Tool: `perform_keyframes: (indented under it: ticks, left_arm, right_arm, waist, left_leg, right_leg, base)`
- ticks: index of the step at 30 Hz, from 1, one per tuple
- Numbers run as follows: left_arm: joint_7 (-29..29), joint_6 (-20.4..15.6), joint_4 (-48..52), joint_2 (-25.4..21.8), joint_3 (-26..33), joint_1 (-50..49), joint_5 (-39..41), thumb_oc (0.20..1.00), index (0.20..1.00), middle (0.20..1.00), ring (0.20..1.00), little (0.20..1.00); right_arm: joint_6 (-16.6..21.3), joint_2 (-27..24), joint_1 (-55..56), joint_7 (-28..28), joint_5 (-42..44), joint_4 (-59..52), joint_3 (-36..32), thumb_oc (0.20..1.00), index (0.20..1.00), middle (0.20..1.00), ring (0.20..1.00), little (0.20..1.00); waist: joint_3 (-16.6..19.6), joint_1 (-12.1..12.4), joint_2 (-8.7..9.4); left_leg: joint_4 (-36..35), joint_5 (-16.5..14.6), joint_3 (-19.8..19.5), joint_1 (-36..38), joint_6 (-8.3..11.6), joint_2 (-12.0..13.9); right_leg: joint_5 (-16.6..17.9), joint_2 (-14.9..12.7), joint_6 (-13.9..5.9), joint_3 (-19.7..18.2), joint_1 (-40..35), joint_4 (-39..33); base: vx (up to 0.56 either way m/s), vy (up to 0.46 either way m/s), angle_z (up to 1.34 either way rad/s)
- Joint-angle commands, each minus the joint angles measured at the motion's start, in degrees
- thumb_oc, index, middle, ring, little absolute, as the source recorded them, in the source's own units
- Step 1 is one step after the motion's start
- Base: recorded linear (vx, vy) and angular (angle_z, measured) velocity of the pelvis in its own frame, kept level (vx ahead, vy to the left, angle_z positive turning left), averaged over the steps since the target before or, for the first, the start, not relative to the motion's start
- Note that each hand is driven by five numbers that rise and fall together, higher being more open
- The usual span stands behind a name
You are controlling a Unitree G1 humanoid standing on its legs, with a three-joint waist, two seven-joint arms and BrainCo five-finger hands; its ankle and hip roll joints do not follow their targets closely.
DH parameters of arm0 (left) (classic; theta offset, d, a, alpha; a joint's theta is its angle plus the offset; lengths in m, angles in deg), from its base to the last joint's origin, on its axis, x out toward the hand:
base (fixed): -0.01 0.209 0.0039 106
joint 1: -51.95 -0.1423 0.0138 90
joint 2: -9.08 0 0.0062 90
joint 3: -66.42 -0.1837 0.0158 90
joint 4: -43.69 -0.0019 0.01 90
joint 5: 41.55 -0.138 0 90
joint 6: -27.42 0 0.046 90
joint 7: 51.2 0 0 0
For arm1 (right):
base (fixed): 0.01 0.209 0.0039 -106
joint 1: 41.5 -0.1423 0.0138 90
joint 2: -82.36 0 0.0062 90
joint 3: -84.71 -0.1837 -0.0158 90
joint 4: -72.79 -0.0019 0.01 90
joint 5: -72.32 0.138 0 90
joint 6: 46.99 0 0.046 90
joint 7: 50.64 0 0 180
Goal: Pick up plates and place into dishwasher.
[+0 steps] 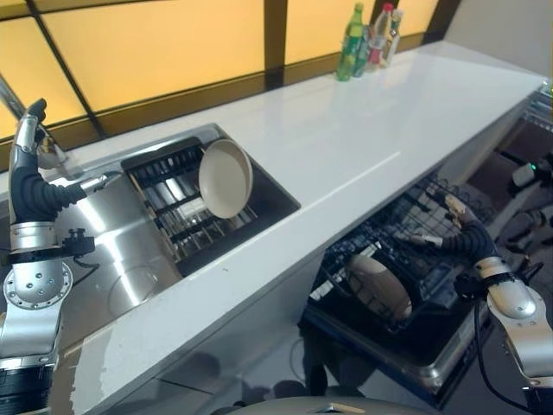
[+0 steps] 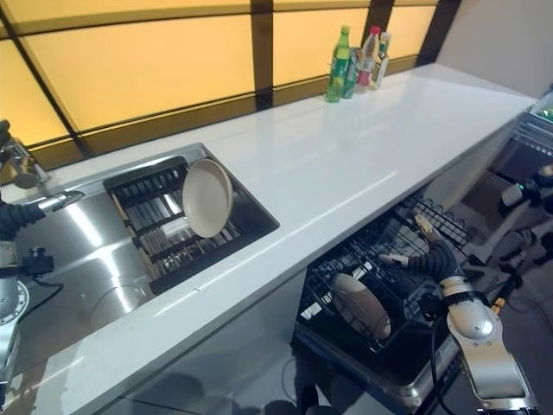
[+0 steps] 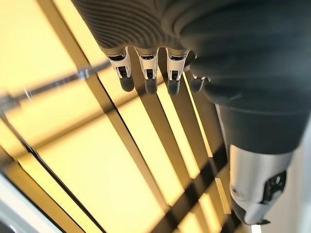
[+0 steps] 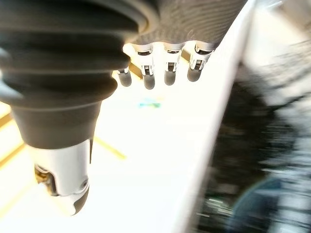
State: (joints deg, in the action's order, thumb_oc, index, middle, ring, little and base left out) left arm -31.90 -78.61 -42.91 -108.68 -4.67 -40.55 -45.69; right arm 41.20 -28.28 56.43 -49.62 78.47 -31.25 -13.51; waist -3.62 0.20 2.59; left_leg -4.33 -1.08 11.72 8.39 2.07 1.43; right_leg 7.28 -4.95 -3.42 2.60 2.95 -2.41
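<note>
**One plate in the sink rack, one in the dishwasher, both hands empty**

A cream plate [image 1: 225,178] stands on edge in the dark rack [image 1: 186,207] set in the steel sink [image 1: 112,268], at about ten o'clock in the head views; a second plate [image 1: 381,285] leans upright in the black wire dishwasher basket [image 1: 406,259], pulled out below the white counter [image 1: 363,138] at about four o'clock; the two plates are well apart, with the counter edge between them.

The right hand [image 1: 451,226] hovers over the basket, just beside the second plate at its one o'clock and not touching it; its fingers [image 4: 169,73] are straight and spread, and it grips nothing; the left hand [image 1: 33,147] is raised at nine o'clock above the sink's far-left corner, near the faucet [image 2: 22,166]; its fingers [image 3: 148,73] are straight and spread, holding nothing.

Three bottles [image 1: 370,39] stand together at the counter's back edge, at one o'clock, against the amber window panels [image 1: 155,43].
</note>
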Motion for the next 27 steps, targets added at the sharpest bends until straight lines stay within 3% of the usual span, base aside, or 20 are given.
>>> perform_keyframes:
  ticks: [1, 5, 8, 10, 12, 14, 17, 18, 22, 27]
  left_arm:
    - [3.6, -0.2, -5.3, -4.3, -2.1, 3.1, -4.7, 1.0, 1.0, 1.0, 1.0, 1.0]
    - [6.7, 1.3, -7.8, -6.9, -5.3, 4.1, -12.7, 1.0, 1.0, 1.0, 1.0, 1.0]
    - [8.9, 0.3, -9.2, -7.7, -5.9, 2.7, -13.5, 1.0, 1.0, 1.0, 1.0, 1.0]
    - [10.7, -0.7, -9.6, -7.3, -5.4, 0.5, -16.0, 1.0, 1.0, 1.0, 1.0, 1.0]
    - [12.3, -0.3, -10.1, -8.0, -5.0, -1.5, -21.8, 1.0, 1.0, 1.0, 1.0, 1.0]
    - [13.1, 1.9, -9.4, -10.1, -5.0, -3.2, -28.0, 1.0, 1.0, 1.0, 1.0, 1.0]
    - [13.9, 4.9, -8.8, -13.3, -6.2, -4.0, -31.2, 1.0, 1.0, 1.0, 1.0, 1.0]
    - [14.7, 5.0, -9.3, -14.2, -6.6, -3.8, -31.9, 1.0, 1.0, 1.0, 1.0, 1.0]
    - [20.4, 4.0, -12.3, -15.0, -8.9, -2.3, -35.3, 1.0, 1.0, 1.0, 1.0, 1.0]
    - [25.3, 4.7, -13.1, -15.5, -9.7, -0.8, -38.5, 1.0, 1.0, 1.0, 1.0, 1.0]
  right_arm:
    - [6.1, -1.2, -6.9, 3.1, 3.8, -2.1, -0.6, 1.0, 1.0, 1.0, 1.0, 1.0]
    - [8.5, -3.5, -9.0, -0.3, 6.2, -3.9, 0.8, 1.0, 1.0, 1.0, 1.0, 1.0]
    - [11.4, -4.4, -10.7, -1.8, 8.9, -3.5, 1.7, 1.0, 1.0, 1.0, 1.0, 1.0]
    - [12.5, -3.6, -12.0, -2.2, 9.6, -2.3, 3.1, 1.0, 1.0, 1.0, 1.0, 1.0]
    - [11.9, -2.7, -14.5, -2.0, 9.1, -1.6, 5.4, 1.0, 1.0, 1.0, 1.0, 1.0]
    - [11.4, -2.7, -16.5, -2.7, 9.7, -1.4, 7.6, 1.0, 1.0, 1.0, 1.0, 1.0]
    - [11.9, -4.9, -17.0, -3.0, 11.5, -1.6, 8.7, 1.0, 1.0, 1.0, 1.0, 1.0]
    - [12.0, -5.9, -17.3, -2.9, 12.5, -1.5, 9.1, 1.0, 1.0, 1.0, 1.0, 1.0]
    - [13.4, -6.3, -15.5, -2.8, 12.7, -0.3, 9.0, 1.0, 1.0, 1.0, 1.0, 1.0]
    - [12.4, -6.4, -13.7, -1.4, 11.1, -0.7, 8.7, 1.0, 1.0, 1.0, 1.0, 1.0]
  waist:
    - [1.0, 1.4, -1.61]
    - [0.7, 1.2, -2.03]
    - [-0.7, 1.4, -1.5]
    - [-2.1, 2.5, -1.72]
    - [-2.9, 4.1, -2.33]
    - [-3.0, 5.3, -3.36]
    - [-3.3, 5.6, -4.17]
    - [-3.1, 5.2, -3.99]
    - [-3.5, 3.9, -4.74]
    - [-4.3, 2.8, -5.36]
  left_leg:
    - [3.5, 2.2, -8.6, -6.9, -1.92, -1.9]
    - [7.2, 1.6, -8.7, -8.1, -0.22, -1.1]
    - [17.3, 1.4, -8.4, -11.4, -0.02, -1.6]
    - [22.5, 3.3, -11.2, -14.5, -0.17, -2.2]
    - [20.5, 4.8, -16.2, -15.2, -0.89, -3.1]
    - [13.9, 9.3, -20.0, -15.5, -0.07, -1.4]
    - [9.4, 13.2, -21.6, -16.8, 1.06, 0.5]
    - [8.9, 10.1, -21.5, -16.1, 0.75, 0.0]
    - [9.3, 5.7, -20.4, -14.9, 0.87, -0.5]
    - [8.7, 3.3, -20.2, -12.5, 0.41, -1.5]
  right_leg:
    - [-8.0, 1.6, 0.04, 3.5, -4.2, 7.2]
    - [-8.7, 1.7, 1.31, 4.3, -5.2, 5.7]
    - [-8.6, 1.6, 2.46, 4.0, -5.4, 5.9]
    - [-8.7, 2.3, 3.0, 2.6, -5.6, 6.7]
    - [-8.9, 3.1, 3.0, 0.0, -6.0, 7.1]
    - [-9.1, 3.8, 3.04, -2.1, -6.2, 6.8]
    - [-10.2, 3.6, 3.03, -3.6, -6.5, 6.9]
    - [-11.0, 3.0, 2.77, -3.8, -6.2, 7.5]
    - [-12.6, 1.4, 1.83, -2.4, -3.4, 11.4]
    - [-11.6, -1.0, 0.23, -1.4, -0.3, 12.8]
  base:
    - [-0.02, -0.102, 0.11]
    - [-0.05, -0.101, 0.13]
    - [-0.05, -0.114, 0.04]
    - [0.02, -0.046, -0.18]
    - [0.11, 0.061, -0.69]
    - [0.14, 0.176, -0.83]
    - [0.17, 0.212, -1.07]
    - [0.13, 0.208, -0.91]
    - [0.19, 0.24, 0.06]
    - [0.14, 0.206, -0.04]
